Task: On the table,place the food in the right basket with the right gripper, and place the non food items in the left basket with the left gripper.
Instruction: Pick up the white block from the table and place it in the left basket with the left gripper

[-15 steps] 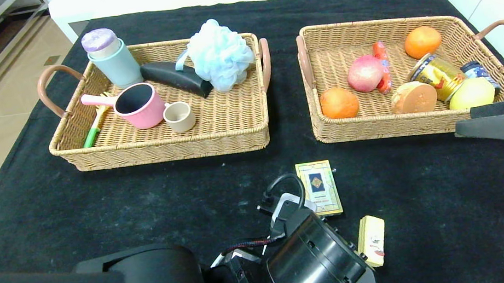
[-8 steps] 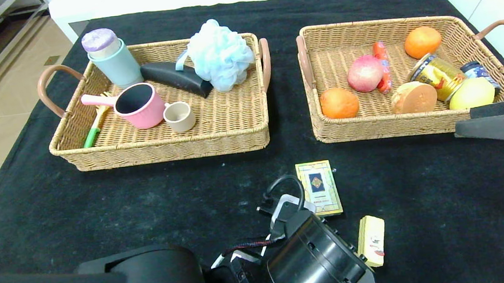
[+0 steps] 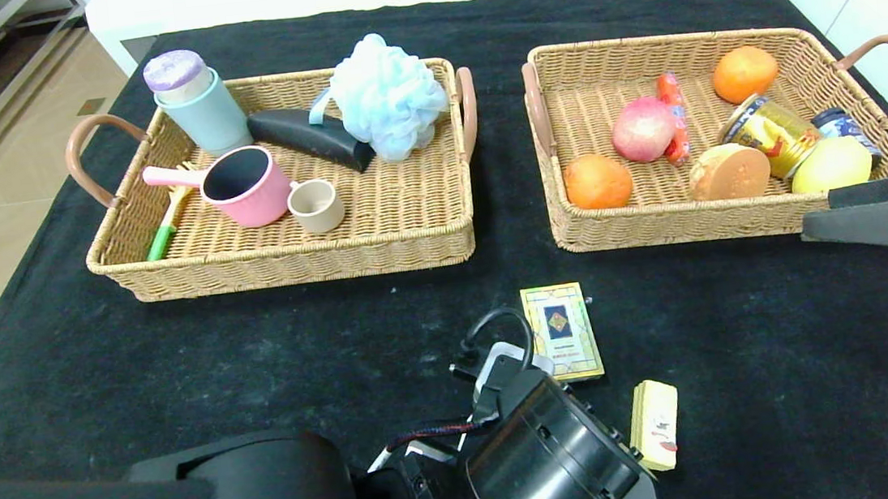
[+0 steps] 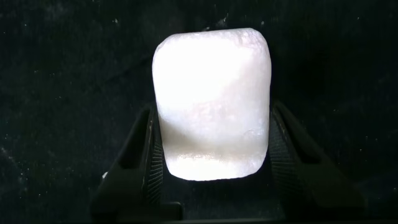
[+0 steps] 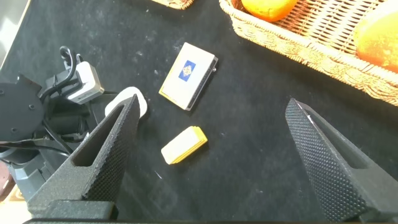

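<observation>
My left gripper (image 4: 212, 113) is shut on the white rounded bar (image 4: 211, 106), with both pads pressed against its sides over the black table (image 3: 259, 357). In the head view the left wrist (image 3: 550, 459) hides the bar. The gold-edged card box (image 3: 562, 332) lies just beyond that wrist, and the small yellow block (image 3: 655, 425) lies to its right. The pink saucepan (image 3: 242, 186) sits in the left basket (image 3: 291, 264). The peach (image 3: 643, 129) and an orange fruit (image 3: 597, 181) sit in the right basket (image 3: 678, 227). My right gripper (image 5: 211, 155) hovers open at the right.
The left basket also holds a blue cup (image 3: 202, 110), a bath puff (image 3: 387, 96), a dark case (image 3: 311, 138) and a small beige cup (image 3: 316, 205). The right basket holds a can (image 3: 775, 132), bread (image 3: 730, 171) and more fruit.
The left wrist has edged very slightly toward the near left. The objects on the table and the right arm have not moved.
</observation>
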Robot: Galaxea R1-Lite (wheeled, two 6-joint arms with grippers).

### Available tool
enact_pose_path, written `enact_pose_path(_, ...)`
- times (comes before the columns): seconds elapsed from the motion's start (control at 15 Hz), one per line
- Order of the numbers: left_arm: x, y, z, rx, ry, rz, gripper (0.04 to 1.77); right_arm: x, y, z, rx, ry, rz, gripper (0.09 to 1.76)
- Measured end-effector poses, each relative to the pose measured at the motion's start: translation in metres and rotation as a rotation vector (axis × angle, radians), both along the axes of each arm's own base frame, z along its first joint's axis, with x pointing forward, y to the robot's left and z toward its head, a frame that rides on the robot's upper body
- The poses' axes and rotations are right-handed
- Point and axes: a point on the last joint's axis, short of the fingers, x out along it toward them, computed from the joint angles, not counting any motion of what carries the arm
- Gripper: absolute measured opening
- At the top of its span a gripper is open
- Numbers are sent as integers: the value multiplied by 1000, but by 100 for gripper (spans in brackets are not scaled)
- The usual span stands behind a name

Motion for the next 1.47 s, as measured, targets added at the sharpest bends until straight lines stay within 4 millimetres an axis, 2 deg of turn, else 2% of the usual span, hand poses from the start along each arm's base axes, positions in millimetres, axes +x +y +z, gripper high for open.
enact_pose_path(0.4, -1, 2, 4, -11, -6, -1, 101, 0, 0, 0, -1, 1, 0, 171)
enact_pose_path(0.8, -4, 11, 18, -15, -16, -2, 101, 1, 0, -1, -1, 3, 0, 171)
enact_pose_path(1.13, 5, 32, 51, -41, -68, 11, 101, 1, 1, -1, -1, 7, 4, 171)
enact_pose_path(1.47, 26, 63, 84, -71, -145, 69, 101, 1, 1, -2, -2, 9, 8, 171)
